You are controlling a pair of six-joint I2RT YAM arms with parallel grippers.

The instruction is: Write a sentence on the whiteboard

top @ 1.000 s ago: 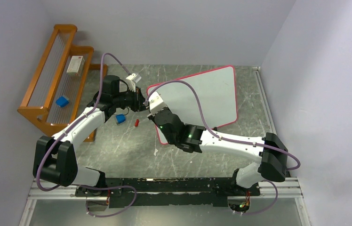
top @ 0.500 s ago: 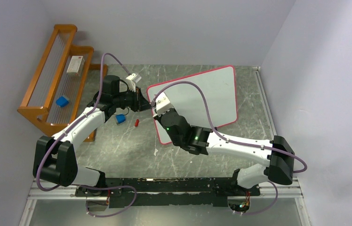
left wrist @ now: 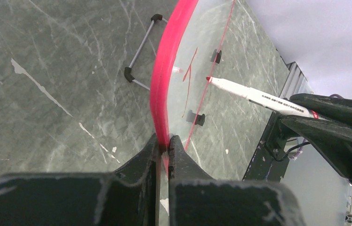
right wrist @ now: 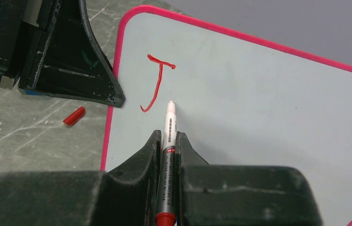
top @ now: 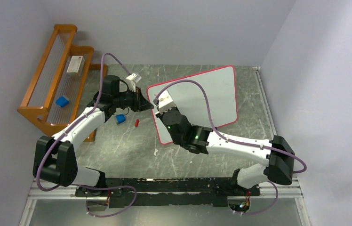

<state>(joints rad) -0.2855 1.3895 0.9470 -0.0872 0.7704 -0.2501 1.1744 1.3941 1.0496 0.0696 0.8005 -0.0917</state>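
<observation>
Grey marble table carries the whiteboard and a red cap.

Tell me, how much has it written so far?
Done: one red letter, like a J, near the whiteboard's corner. In hand: the right claw grips the marker, tip beside that letter; the left claw pinches the board's pink edge. Left: practically the whole sentence.

A wooden rack holds a white box and blue block; a red cap lies on the table.
</observation>
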